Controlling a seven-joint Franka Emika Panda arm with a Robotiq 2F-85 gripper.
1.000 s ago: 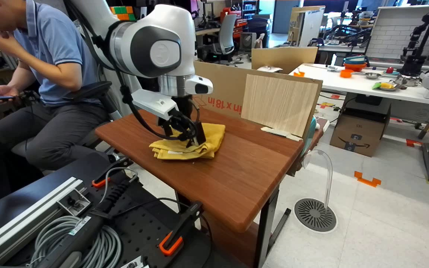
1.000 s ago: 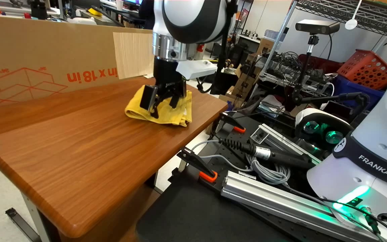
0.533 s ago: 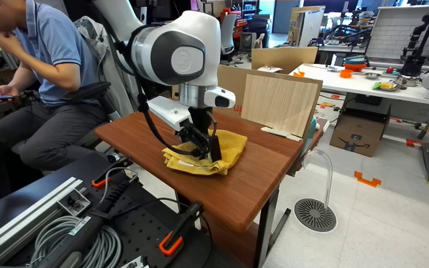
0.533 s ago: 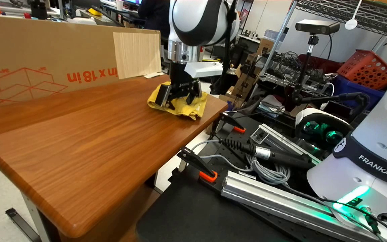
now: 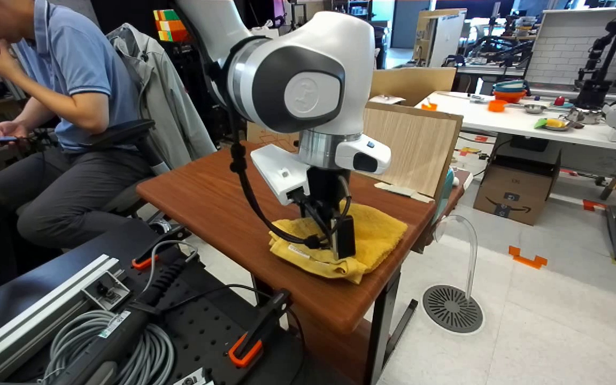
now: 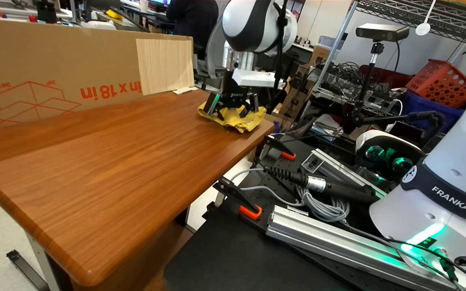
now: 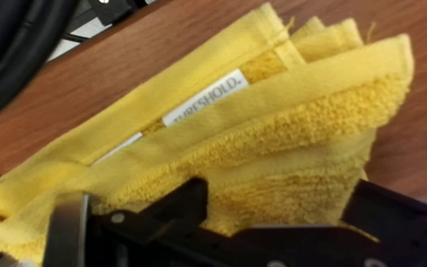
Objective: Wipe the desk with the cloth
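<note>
- desk point(image 6: 95, 182): wipe prob. under way; no marks show, so done vs. left can't be told; most of top lies outside cloth point(image 5: 380, 232), so more passes likely.
- cloth: folded, on desk nr one end; hem abt parallel to robot-side edge; long axis unclear, part hidden.
- gripper point(image 6: 233, 108): atop cloth, fingers point(image 7: 65, 233) apart, seemingly pressing, not pinching.
- white tag point(image 7: 206, 97): lengthwise along hem.

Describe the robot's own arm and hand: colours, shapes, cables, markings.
The arm is rounded and mostly white, with a dark grey oval cover around a pale disc and a silver collar at the wrist. A black cable runs alongside. The white base wears a black band lettered FRANKA and a green light. The hand is black, angular and two-fingered.
</note>
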